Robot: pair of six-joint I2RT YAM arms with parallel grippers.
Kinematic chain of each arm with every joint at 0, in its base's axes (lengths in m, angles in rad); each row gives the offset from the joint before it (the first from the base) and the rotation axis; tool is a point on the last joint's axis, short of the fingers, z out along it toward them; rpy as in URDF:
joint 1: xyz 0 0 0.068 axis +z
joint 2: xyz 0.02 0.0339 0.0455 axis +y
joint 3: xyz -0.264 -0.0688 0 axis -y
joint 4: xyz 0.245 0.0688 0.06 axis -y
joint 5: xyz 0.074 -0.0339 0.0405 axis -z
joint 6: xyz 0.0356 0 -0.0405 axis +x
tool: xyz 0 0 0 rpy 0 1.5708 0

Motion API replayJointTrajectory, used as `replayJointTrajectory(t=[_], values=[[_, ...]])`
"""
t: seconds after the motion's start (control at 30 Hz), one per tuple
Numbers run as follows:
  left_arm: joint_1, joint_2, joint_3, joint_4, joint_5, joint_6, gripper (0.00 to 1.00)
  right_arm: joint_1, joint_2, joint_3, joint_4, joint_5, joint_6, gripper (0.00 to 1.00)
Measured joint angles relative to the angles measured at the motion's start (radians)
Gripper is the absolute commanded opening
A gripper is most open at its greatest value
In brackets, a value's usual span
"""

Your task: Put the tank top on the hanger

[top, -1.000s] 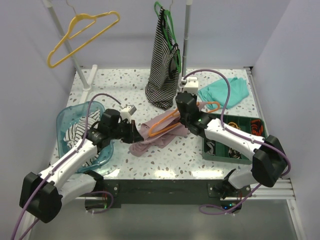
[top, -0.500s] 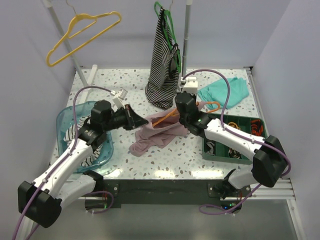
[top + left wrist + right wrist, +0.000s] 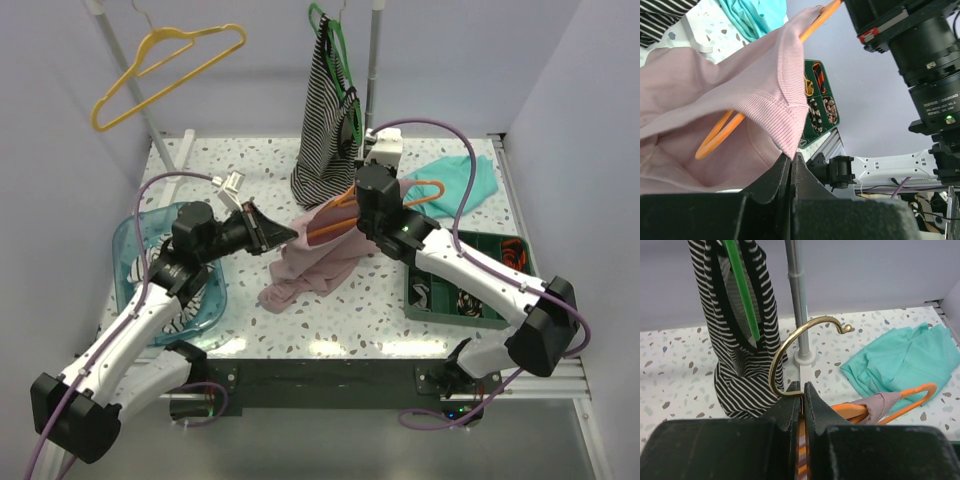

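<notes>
The dusty pink tank top (image 3: 318,255) hangs lifted between both grippers, its lower part bunched on the table. The thin orange hanger (image 3: 330,228) runs through it, one end sticking out at the right. My left gripper (image 3: 285,235) is shut on the tank top's ribbed edge (image 3: 782,112), and the hanger's arm (image 3: 720,135) shows inside the fabric. My right gripper (image 3: 803,387) is shut on the hanger's neck below its brass hook (image 3: 790,347). A pink strap (image 3: 880,405) sits over the orange arm (image 3: 910,392). In the top view my right gripper (image 3: 362,190) is above the table's middle.
A striped top on a green hanger (image 3: 325,140) hangs from the rack pole (image 3: 373,70) just behind the right gripper. A teal cloth (image 3: 455,180) lies back right. A yellow hanger (image 3: 165,65) hangs back left. A blue basin (image 3: 150,250) is left, a green tray (image 3: 470,280) right.
Both grippers have risen. The left one has pulled the tank top's edge up and toward the back. The right one has lifted the hanger up and back, raising part of the top off the table.
</notes>
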Motion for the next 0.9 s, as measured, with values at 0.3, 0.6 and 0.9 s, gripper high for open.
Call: replayJointTrajectory(t=[0.3, 0.6, 0.9], values=[[0.0, -0.047, 0.008, -0.019, -0.072, -0.037, 0.0, 0.027, 0.001, 0.039, -0.015, 0.016, -0.01, 0.0], [-0.037, -0.035, 0.055, 0.05, -0.218, -0.109, 0.0, 0.111, 0.048, 0.191, -0.034, 0.023, -0.009, 0.0], [-0.049, -0.039, 0.166, 0.048, -0.329, -0.097, 0.0, 0.158, 0.118, 0.27, -0.049, 0.029, -0.019, 0.0]])
